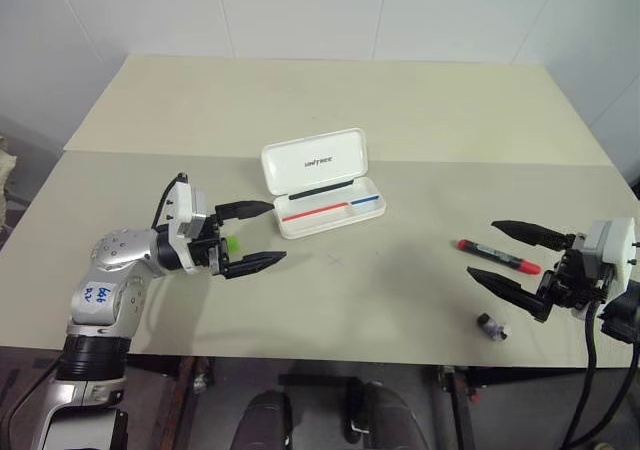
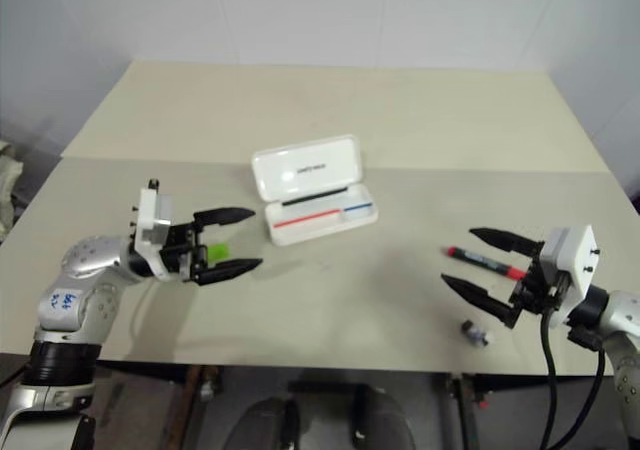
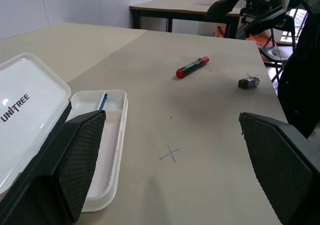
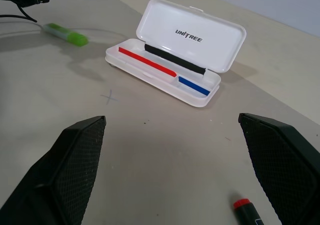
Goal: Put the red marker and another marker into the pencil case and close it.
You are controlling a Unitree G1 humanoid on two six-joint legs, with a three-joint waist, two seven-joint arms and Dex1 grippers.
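The pencil case point(image 1: 325, 185) is seen open on the bench point(image 1: 400, 110); the red marker point(image 1: 498, 255) lies between the right hand's point(image 1: 508, 255) wide-spread fingers, and the left hand point(image 1: 258, 236) is likewise spread wide.

The left gripper point(image 1: 250, 234) hides most of the green marker point(image 1: 230, 242) beside the pencil case point(image 1: 322, 183); the small dark stub point(image 1: 491, 326) near the red marker point(image 1: 499, 256) is too small to identify.
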